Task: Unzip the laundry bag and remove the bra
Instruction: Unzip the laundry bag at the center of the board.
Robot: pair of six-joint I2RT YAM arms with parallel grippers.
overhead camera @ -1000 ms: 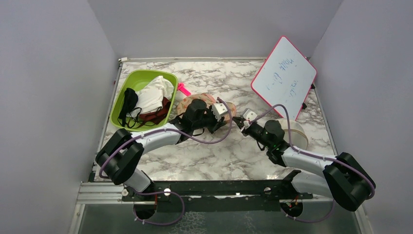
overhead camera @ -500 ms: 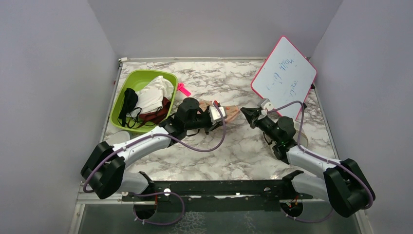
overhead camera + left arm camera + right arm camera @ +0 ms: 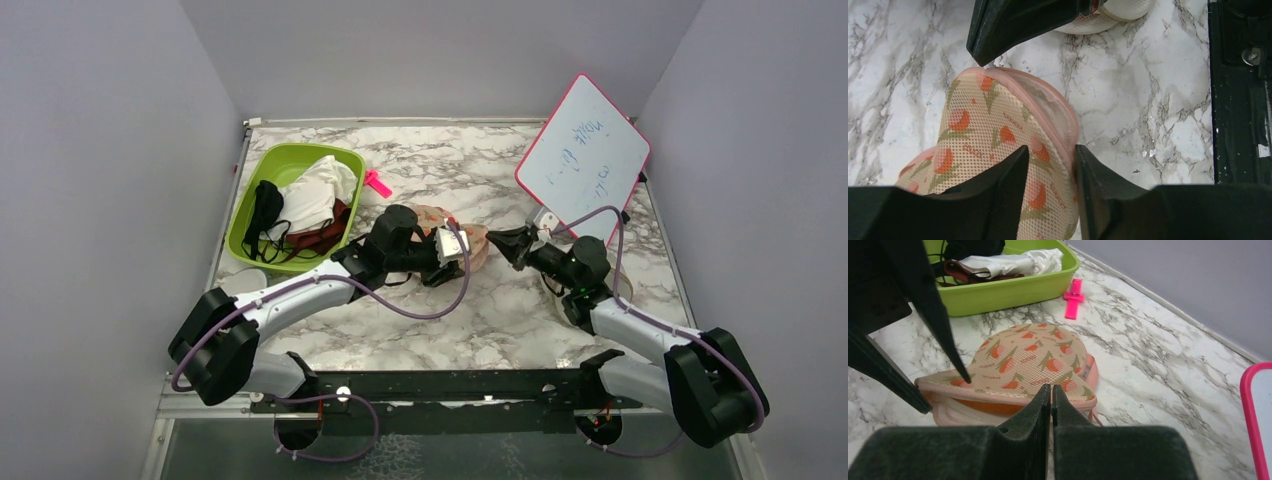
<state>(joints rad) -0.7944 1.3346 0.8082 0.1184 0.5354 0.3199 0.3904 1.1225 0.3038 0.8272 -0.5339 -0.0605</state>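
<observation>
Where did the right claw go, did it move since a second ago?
Yes. The right gripper has shifted slightly to the right; its wrist now sits closer to the whiteboard's lower edge.

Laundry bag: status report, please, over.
Left gripper opening around bag end. Right gripper shut at the zipper edge. Bag part open, bra showing inside. Nothing across the opening.

The marble table (image 3: 480, 310) carries the laundry bag (image 3: 1023, 365), a green bin (image 3: 285, 165), a pink object (image 3: 377, 183) and a whiteboard (image 3: 585, 160).
</observation>
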